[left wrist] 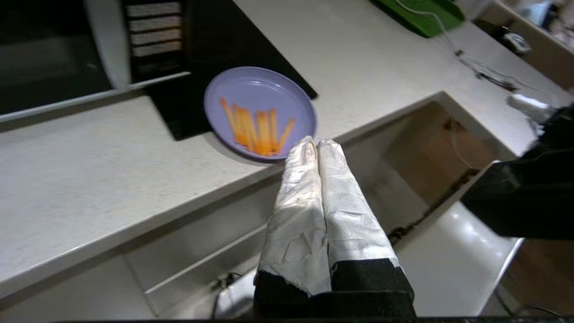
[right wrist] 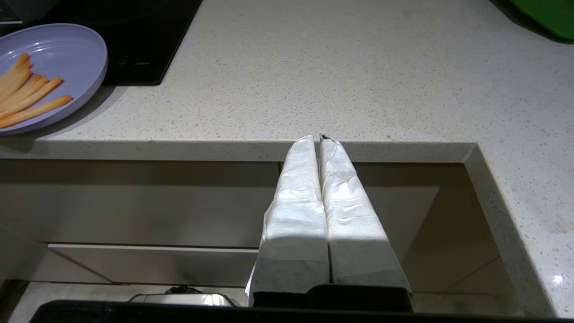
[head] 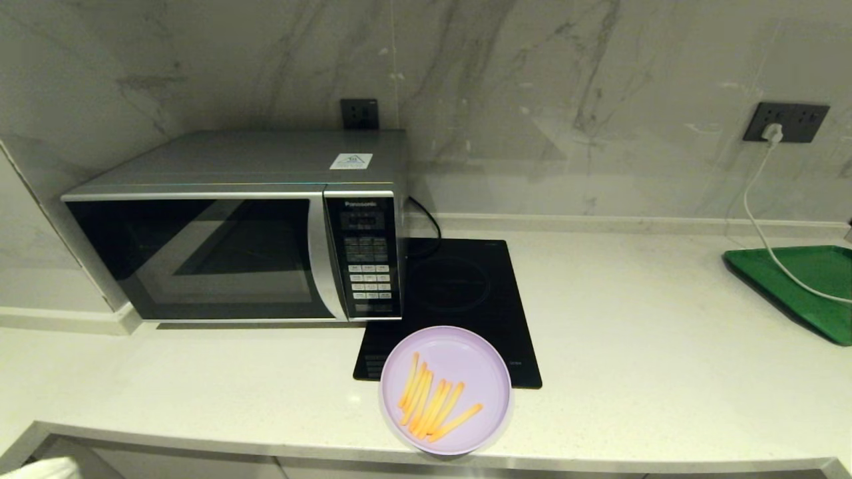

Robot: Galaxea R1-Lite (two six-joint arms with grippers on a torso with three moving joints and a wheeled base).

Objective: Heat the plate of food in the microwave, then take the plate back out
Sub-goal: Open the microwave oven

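The lilac plate of food [head: 444, 389] holds several orange-yellow fries and rests at the counter's front edge, partly over the black hob. The silver microwave [head: 239, 229] stands behind it to the left with its dark glass door closed. My left gripper [left wrist: 317, 142] is shut and empty, hanging below and in front of the counter edge, close to the plate [left wrist: 260, 112]. My right gripper [right wrist: 316, 139] is also shut and empty, below the counter edge well to the right of the plate [right wrist: 54, 72]. Only a white scrap of the left arm [head: 40, 468] shows in the head view.
A flat black induction hob [head: 459, 299] lies right of the microwave. A green tray [head: 802, 286] sits at the far right with a white cable [head: 765, 233] running over it from a wall socket. Cabinet fronts [right wrist: 179, 215] lie under the counter.
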